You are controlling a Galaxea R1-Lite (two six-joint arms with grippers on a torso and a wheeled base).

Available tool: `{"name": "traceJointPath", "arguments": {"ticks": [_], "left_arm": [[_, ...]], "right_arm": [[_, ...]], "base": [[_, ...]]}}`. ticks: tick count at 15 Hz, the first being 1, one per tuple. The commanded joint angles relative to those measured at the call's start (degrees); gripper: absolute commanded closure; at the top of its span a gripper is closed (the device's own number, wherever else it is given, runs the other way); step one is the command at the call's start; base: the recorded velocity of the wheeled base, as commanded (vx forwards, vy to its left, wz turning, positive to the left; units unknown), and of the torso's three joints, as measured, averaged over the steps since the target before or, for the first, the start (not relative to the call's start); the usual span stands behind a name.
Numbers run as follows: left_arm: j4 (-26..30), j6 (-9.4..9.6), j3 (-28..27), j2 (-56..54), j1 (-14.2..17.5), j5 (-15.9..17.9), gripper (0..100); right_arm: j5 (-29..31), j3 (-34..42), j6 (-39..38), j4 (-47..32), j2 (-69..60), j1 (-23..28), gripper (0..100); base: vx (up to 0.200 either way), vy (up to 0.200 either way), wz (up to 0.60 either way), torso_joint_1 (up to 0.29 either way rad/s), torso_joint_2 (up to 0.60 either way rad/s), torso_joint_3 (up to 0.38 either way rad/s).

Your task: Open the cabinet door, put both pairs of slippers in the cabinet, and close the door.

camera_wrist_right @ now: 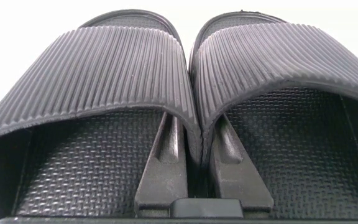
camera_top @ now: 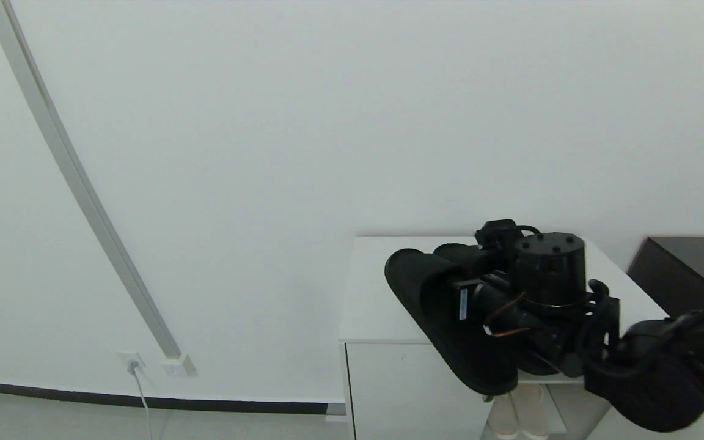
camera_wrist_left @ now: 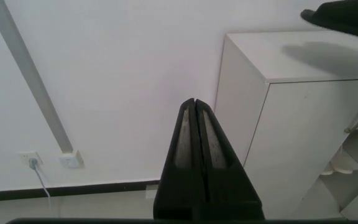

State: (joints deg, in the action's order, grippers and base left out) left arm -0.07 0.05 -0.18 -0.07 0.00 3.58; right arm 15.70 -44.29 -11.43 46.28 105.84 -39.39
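White wall [camera_top: 254,153] backs the cabinet [camera_top: 376,299]; right end effector [camera_wrist_right: 194,134] clamps adjoining straps [camera_wrist_right: 114,68] of the black slippers [camera_top: 428,293], seemingly light, flexible, grippy.

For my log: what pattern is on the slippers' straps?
The slippers have black, finely ribbed straps; right wrist view best.

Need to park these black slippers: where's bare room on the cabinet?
Cabinet top is bare from its left edge to the black slippers held in the right pincer. Crowded: the open shelf below, where white slippers sit.
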Motion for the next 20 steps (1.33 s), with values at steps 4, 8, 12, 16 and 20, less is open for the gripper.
{"name": "traceJointPath", "arguments": {"ticks": [4,8,12,16,20], "left_arm": [[-0.01,-0.05,0.01,0.07,0.0,0.02,100],[-0.01,-0.05,0.01,0.07,0.0,0.02,100],[-0.01,-0.14,0.01,0.07,0.0,0.02,100],[-0.01,-0.22,0.01,0.07,0.0,0.11,100],[-0.01,-0.31,0.01,0.07,0.0,0.11,100]], "right_arm": [[-7.62,9.22,0.36,-1.28,-11.97,-3.85,100],[-7.53,10.8,0.36,-1.28,-13.29,-4.91,100],[-7.18,11.51,0.45,-1.19,-13.47,-5.35,100],[-7.0,12.65,0.54,-1.19,-13.73,-6.93,100],[-7.0,13.26,0.54,-1.19,-13.64,-7.19,100]], "base": [[0.0,0.0,0.0,0.0,0.0,0.0],[0.0,0.0,0.0,0.0,0.0,0.0],[0.0,0.0,0.0,0.0,0.0,0.0],[-0.2,0.0,0.0,0.009,0.01,0.0],[-0.2,0.0,0.0,-0.006,0.0,0.004]]}}
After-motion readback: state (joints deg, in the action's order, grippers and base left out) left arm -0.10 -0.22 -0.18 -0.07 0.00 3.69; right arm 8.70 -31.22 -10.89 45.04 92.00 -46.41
